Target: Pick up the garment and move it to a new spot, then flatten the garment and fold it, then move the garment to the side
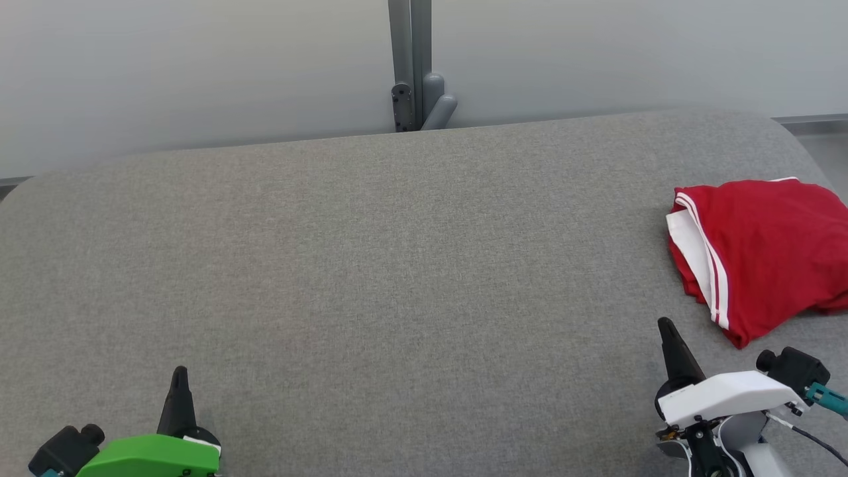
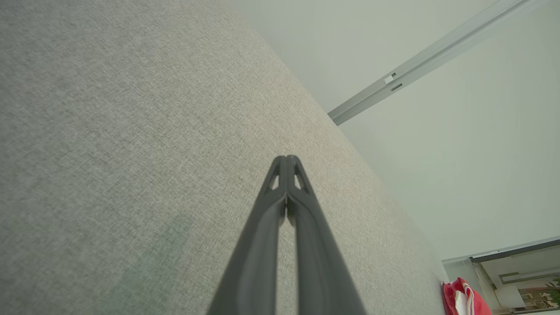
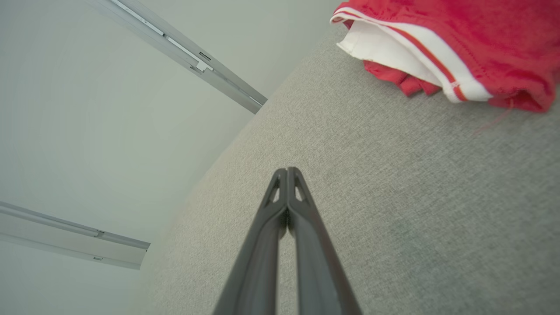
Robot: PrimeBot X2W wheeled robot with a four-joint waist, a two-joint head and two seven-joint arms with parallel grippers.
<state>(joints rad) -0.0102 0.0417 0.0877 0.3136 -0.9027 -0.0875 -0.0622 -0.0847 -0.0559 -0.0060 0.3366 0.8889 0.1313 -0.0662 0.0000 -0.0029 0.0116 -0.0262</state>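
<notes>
Clenched empty: left hand (image 1: 180, 372), right hand (image 1: 663, 324), over grey fabric surface (image 1: 397, 265); pale wall (image 1: 199, 66) behind.

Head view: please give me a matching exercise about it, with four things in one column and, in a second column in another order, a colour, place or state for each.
Things
1. garment
2. left gripper
3. right gripper
4. post

Descriptions
A. shut, green-bodied, lower left
B. grey, upright, top middle
C. red with white stripes, far right
D. shut, white-bodied, lower right

Pairs: 1-C, 2-A, 3-D, 4-B
</notes>
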